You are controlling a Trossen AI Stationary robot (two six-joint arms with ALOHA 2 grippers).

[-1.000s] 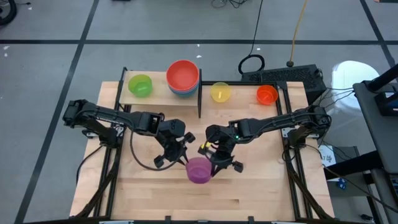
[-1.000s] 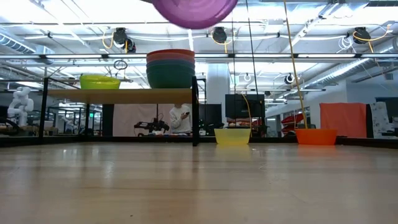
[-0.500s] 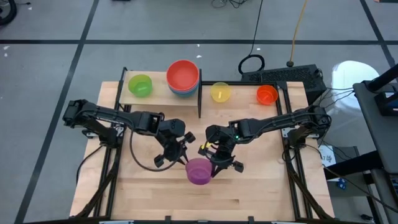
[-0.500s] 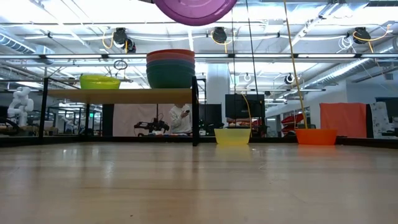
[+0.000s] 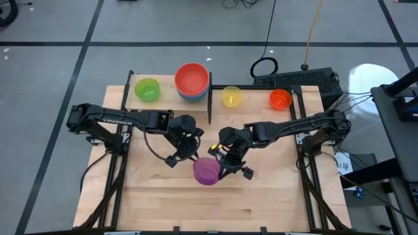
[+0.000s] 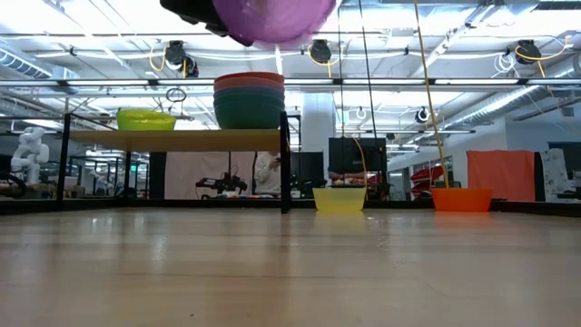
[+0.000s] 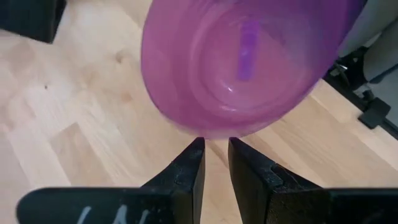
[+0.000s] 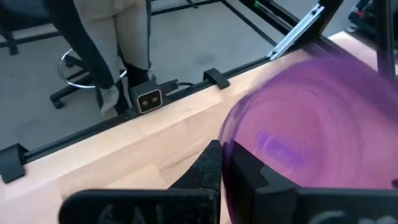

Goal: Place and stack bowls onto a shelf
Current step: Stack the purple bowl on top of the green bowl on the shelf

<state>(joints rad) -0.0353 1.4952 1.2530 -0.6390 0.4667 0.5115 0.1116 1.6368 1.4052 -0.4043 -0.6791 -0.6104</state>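
The purple bowl (image 5: 206,171) hangs in the air over the middle of the table between both grippers; in the low view the purple bowl (image 6: 277,18) sits at the top, well above the wood. My right gripper (image 5: 225,168) is shut on its right side. My left gripper (image 5: 189,155) is near its left side with the fingers nearly together. On the shelf (image 5: 166,98) stand the green bowl (image 5: 147,89) and a stack of larger bowls with the red one on top (image 5: 192,79). The yellow bowl (image 5: 231,96) and orange bowl (image 5: 280,99) rest on the table right of the shelf. My left gripper has its two fingertips parted just short of the purple bowl's rim (image 7: 214,132), coming from the table's left. The bowl's open side faces this gripper. My right gripper holds the opposite rim (image 8: 227,146), one finger (image 8: 208,165) outside and the other inside the bowl, from the table's right. The bowl is lifted clear and tilted.
The shelf's black upright end bar (image 5: 209,104) stands between the stack and the yellow bowl. Black frame rails run along the table's left and right edges. A black keyboard (image 5: 297,79) lies past the far right corner. Bare wood stretches under and in front of the held bowl.
My left gripper has moved slightly toward the far edge, still near the purple bowl's left rim, and now shows beside the bowl in the low view. The bowl, held by my right gripper, has shifted slightly toward the far-left.
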